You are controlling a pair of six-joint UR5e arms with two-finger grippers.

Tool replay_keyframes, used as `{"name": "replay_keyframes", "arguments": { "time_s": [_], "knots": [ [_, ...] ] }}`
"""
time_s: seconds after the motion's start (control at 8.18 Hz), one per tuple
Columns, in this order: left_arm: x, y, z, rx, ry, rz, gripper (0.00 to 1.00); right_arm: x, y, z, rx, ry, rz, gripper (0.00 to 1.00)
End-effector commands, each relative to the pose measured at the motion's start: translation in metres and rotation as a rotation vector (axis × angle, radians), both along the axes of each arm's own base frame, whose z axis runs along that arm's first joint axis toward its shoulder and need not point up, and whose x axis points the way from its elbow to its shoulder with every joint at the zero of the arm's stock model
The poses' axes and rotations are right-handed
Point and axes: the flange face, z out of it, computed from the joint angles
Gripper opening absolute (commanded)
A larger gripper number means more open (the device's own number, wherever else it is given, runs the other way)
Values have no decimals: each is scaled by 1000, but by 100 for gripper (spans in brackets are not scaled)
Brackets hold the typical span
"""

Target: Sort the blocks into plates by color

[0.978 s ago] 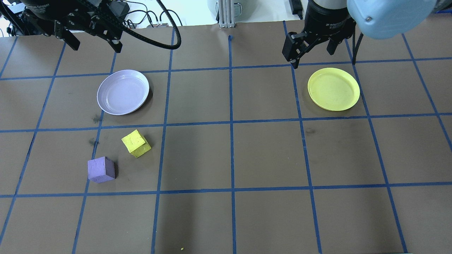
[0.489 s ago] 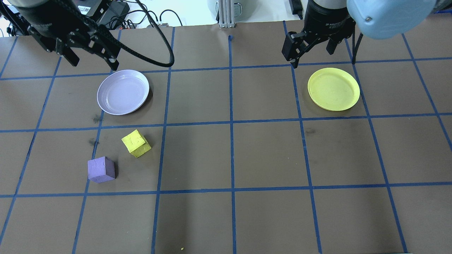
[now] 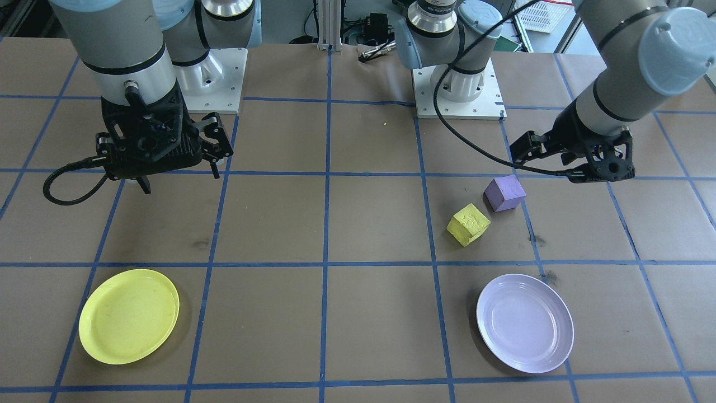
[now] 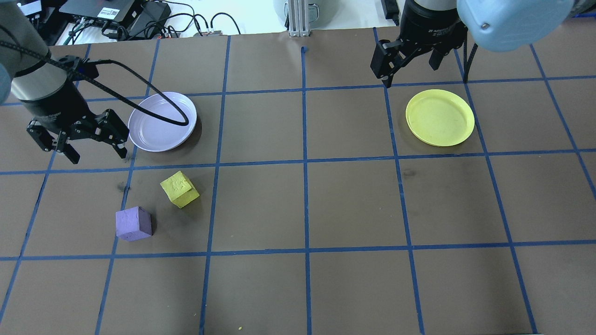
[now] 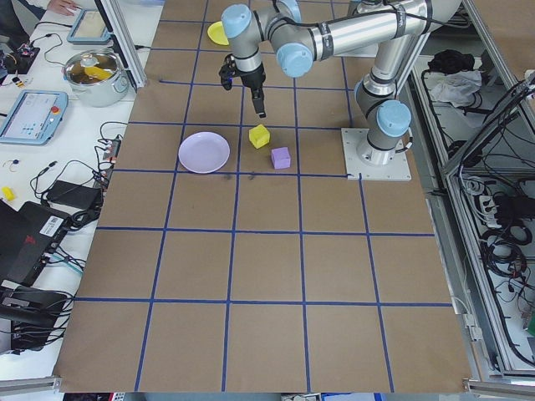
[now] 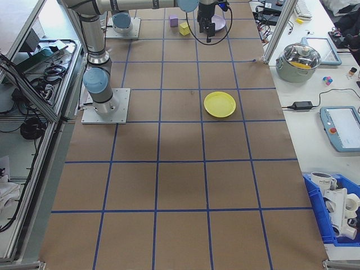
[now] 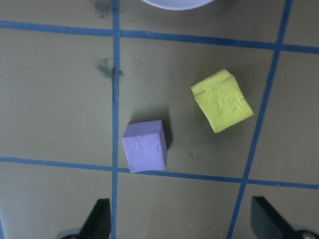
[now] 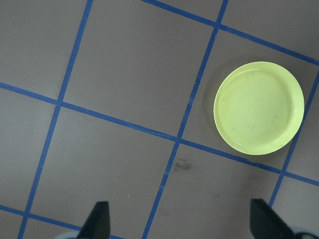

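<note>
Over on the left, the left gripper (image 4: 96, 155) hung with jaws spread wide and empty, just beside the lavender plate (image 4: 162, 121) and above the table. Below it sat the purple block (image 4: 134, 224) and yellow block (image 4: 179, 189), near each other on the paper, neither plated. Far right, the right gripper (image 4: 412, 77) gaped wide too, behind the yellow plate (image 4: 439, 117), which lay bare

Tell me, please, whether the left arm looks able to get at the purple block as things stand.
Probably yes. The left gripper hangs open near the purple block, which lies bare on the table; the yellow block sits apart from it, so nothing seems to bar the way.
</note>
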Motion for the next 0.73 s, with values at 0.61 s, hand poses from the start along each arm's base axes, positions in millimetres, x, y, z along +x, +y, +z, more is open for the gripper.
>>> {"name": "replay_keyframes", "arguments": {
  "time_s": [0.61],
  "knots": [
    [42,26,-144,122,34,125,100,1,-2,-5,8,4,0,100]
  ]
}}
